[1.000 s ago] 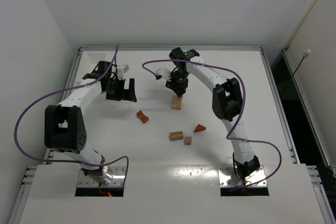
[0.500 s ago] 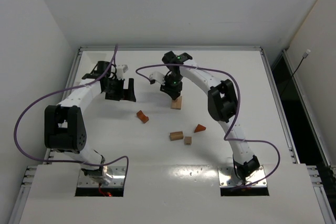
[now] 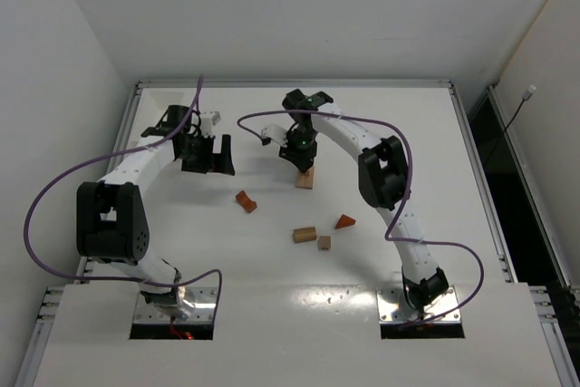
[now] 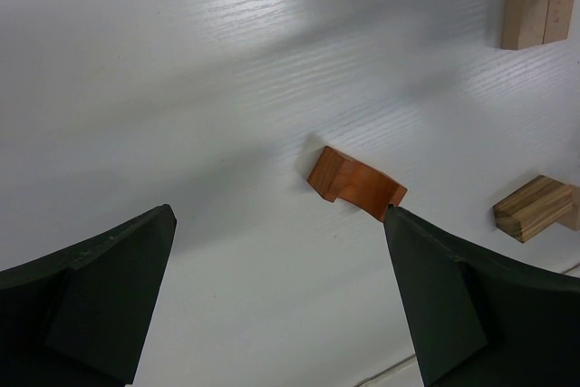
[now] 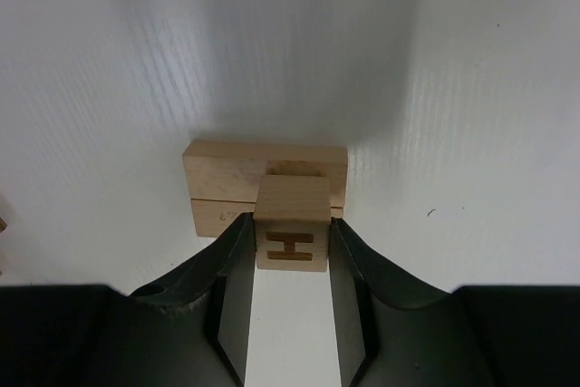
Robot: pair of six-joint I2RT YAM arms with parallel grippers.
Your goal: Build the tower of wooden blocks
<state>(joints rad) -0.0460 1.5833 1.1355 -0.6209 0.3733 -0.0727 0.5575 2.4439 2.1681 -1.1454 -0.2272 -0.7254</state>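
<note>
Two pale rectangular blocks [image 5: 227, 189] lie side by side on the table as the wood block tower's base [image 3: 305, 179]. My right gripper [image 5: 290, 244] is shut on a pale cube [image 5: 292, 210] marked with an H, held over the back end of those blocks. Whether the cube rests on them I cannot tell. From above, the right gripper [image 3: 299, 159] hides the cube. My left gripper [image 4: 279, 224] stands open above bare table with nothing between its fingers, and sits at the back left [image 3: 208, 165].
A reddish-brown arch block [image 3: 246, 201] [image 4: 355, 186] lies left of the base. Nearer the arms lie a tan block [image 3: 304, 235] [image 4: 535, 208], a small cube [image 3: 323, 243] and a reddish wedge [image 3: 344, 222].
My right gripper has moved slightly lower with the cube, over the two pale blocks. The left arm has not moved.
</note>
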